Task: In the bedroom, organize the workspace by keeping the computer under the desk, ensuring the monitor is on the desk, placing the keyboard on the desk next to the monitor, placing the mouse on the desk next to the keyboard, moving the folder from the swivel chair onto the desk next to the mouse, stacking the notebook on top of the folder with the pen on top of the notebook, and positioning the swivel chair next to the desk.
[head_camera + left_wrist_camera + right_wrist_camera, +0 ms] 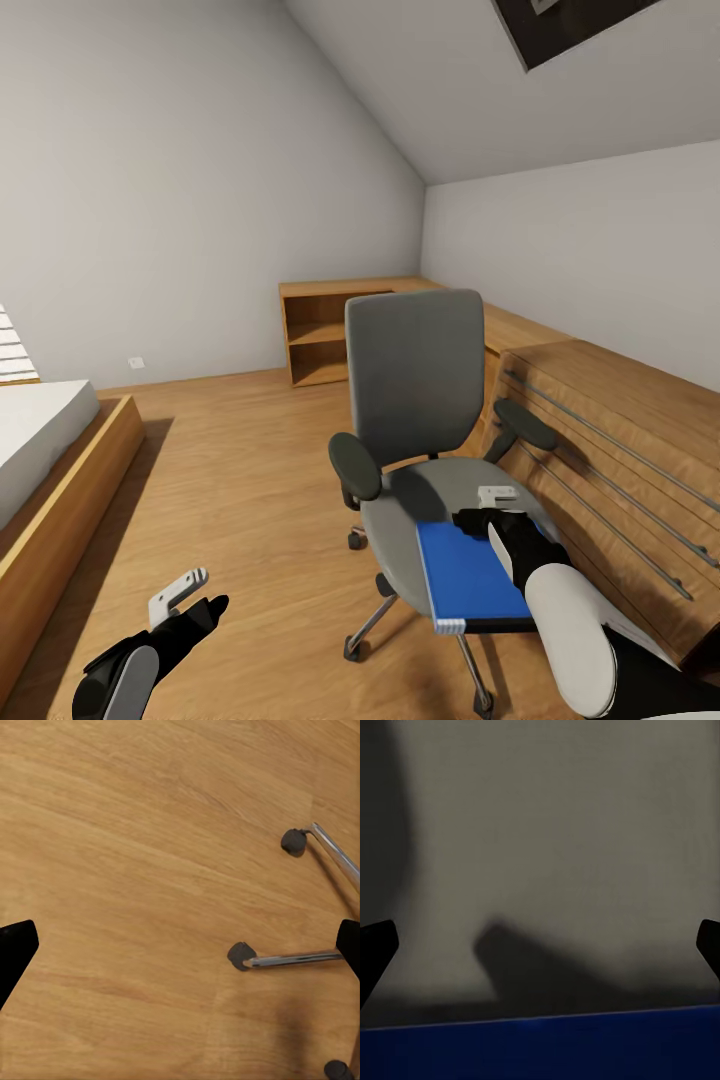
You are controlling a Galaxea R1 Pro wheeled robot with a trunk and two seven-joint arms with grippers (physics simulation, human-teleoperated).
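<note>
Open floor (230,470) left of the swivel chair (415,400); wooden unit (620,450) crowds its right armrest.

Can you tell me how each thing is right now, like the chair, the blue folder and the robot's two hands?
Grey swivel chair with black armrests: upright on the wood floor, beside the low oak shelving.
Flat bright blue folder: lying on the chair seat, overhanging its front edge.
Right gripper: open, over the folder's far edge.
Left gripper: open, empty, above the floor.

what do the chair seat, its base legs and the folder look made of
Swivel chair seat: looks like matte grey fabric padding, soft and without shine. Base legs: apparently polished metal, chrome-bright with highlights, on dark casters, probably plastic. Folder: smooth bright blue cover, plastic or coated card; can't tell which.
</note>
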